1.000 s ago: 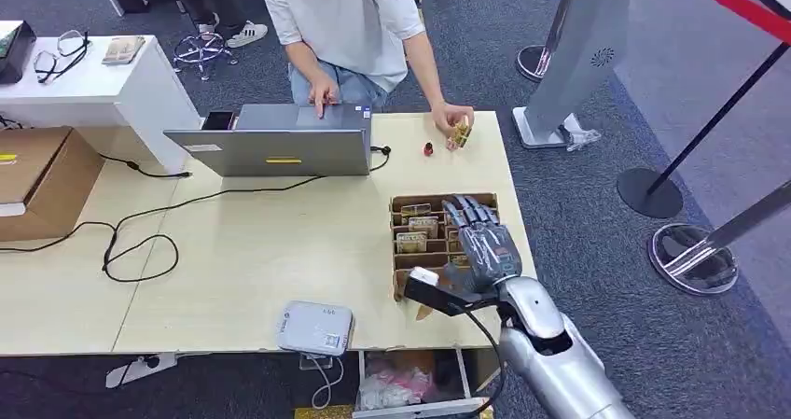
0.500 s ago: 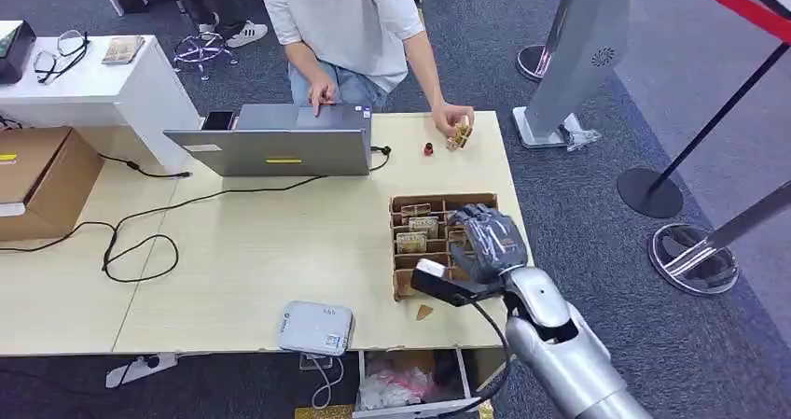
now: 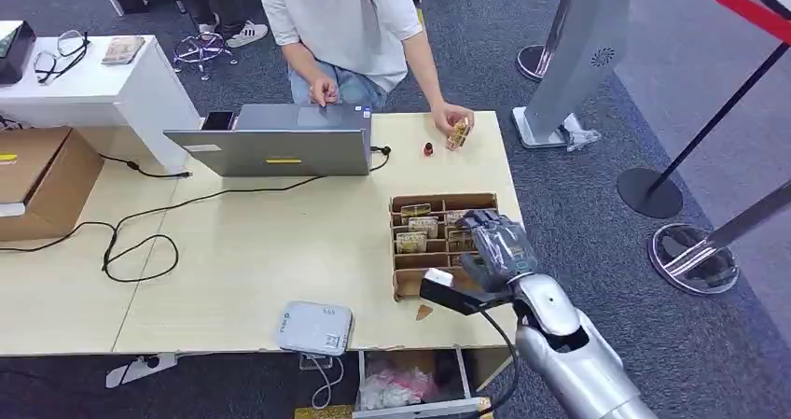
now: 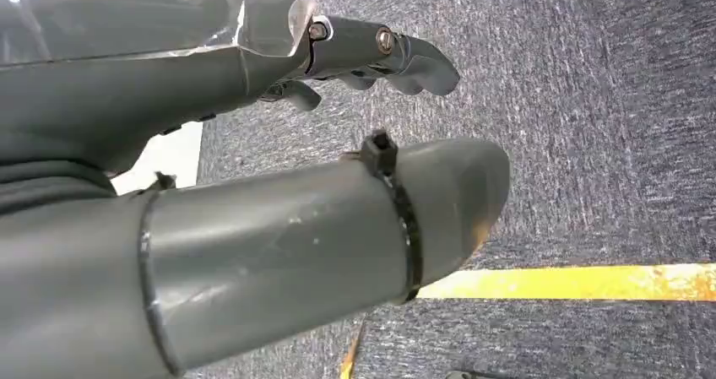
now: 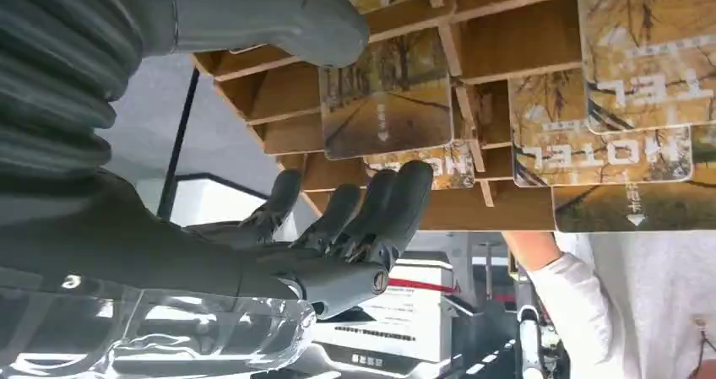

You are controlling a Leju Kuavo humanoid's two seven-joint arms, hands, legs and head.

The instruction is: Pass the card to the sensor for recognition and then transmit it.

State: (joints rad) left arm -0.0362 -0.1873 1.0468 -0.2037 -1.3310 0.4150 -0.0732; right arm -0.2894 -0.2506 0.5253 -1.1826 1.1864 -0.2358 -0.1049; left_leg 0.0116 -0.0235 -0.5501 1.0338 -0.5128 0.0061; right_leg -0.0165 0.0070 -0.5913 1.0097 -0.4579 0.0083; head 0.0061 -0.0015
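Counter (image 3: pixel 280 260) carries the cardboard rack (image 3: pixel 403 284) near its right edge, grey sensor box (image 3: pixel 316 328) at the front edge. Right hand (image 3: pixel 496 246) sits over the rack, fingers (image 5: pixel 397 206) spread, thumb touching a card (image 5: pixel 388 100) — not clamped yet. Card looks thin, stiff, light, likely slick — pinch the exposed edge sticking out of its slot. Left hand (image 4: pixel 253 168) hangs over the floor, holding nothing.

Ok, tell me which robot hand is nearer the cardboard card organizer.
Right. The right robot hand is directly over the cardboard card organizer, fingers curled at a card. The left robot hand hangs over the carpet, away from it.
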